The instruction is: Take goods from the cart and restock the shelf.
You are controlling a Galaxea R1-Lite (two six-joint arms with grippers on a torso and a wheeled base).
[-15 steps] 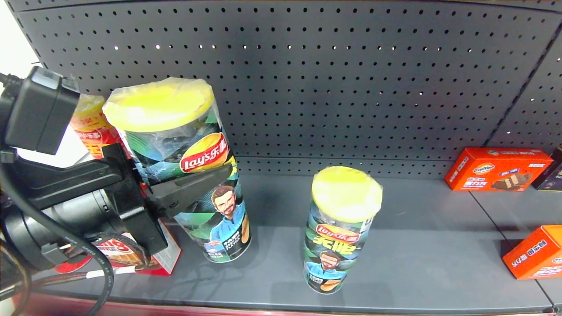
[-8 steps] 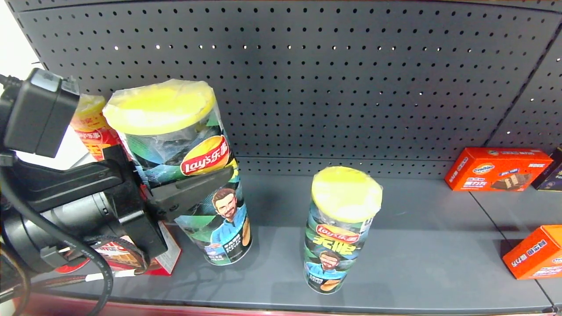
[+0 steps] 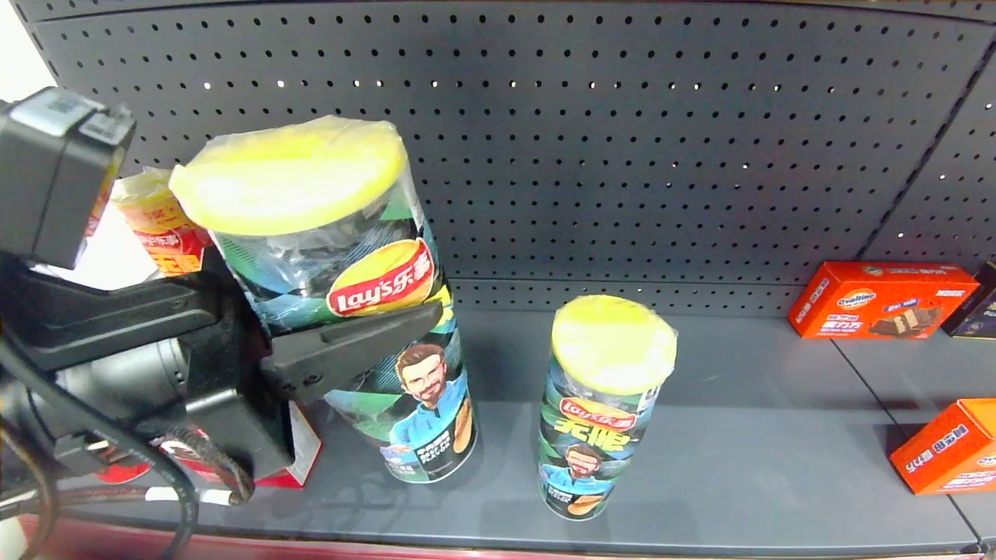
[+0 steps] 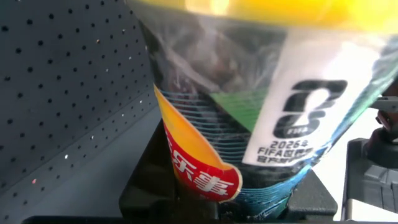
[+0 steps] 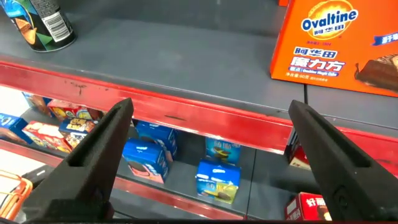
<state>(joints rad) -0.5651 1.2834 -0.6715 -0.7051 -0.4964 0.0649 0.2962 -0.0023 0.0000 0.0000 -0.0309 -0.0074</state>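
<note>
My left gripper (image 3: 366, 330) is shut on a tall chips can (image 3: 342, 288) with a yellow lid, held upright over the left part of the grey shelf (image 3: 739, 435). I cannot tell whether its base touches the shelf. One dark finger (image 3: 350, 354) crosses the can's front. In the left wrist view the same can (image 4: 249, 124) sits close up between the gripper's fingers (image 4: 149, 186). A second, matching can (image 3: 603, 404) stands on the shelf just to the right. My right gripper (image 5: 211, 155) hangs open below the shelf's red front edge (image 5: 186, 115), holding nothing.
A red-labelled can (image 3: 159, 225) and a red box (image 3: 299, 459) sit behind the left arm. Orange boxes (image 3: 883, 299) (image 3: 945, 447) occupy the shelf's right end. A pegboard wall (image 3: 545, 155) backs the shelf. Blue boxes (image 5: 149, 158) lie on the lower shelf.
My left gripper has carried the held can to the right, nearer the standing can. The standing can and the boxes have not moved.
</note>
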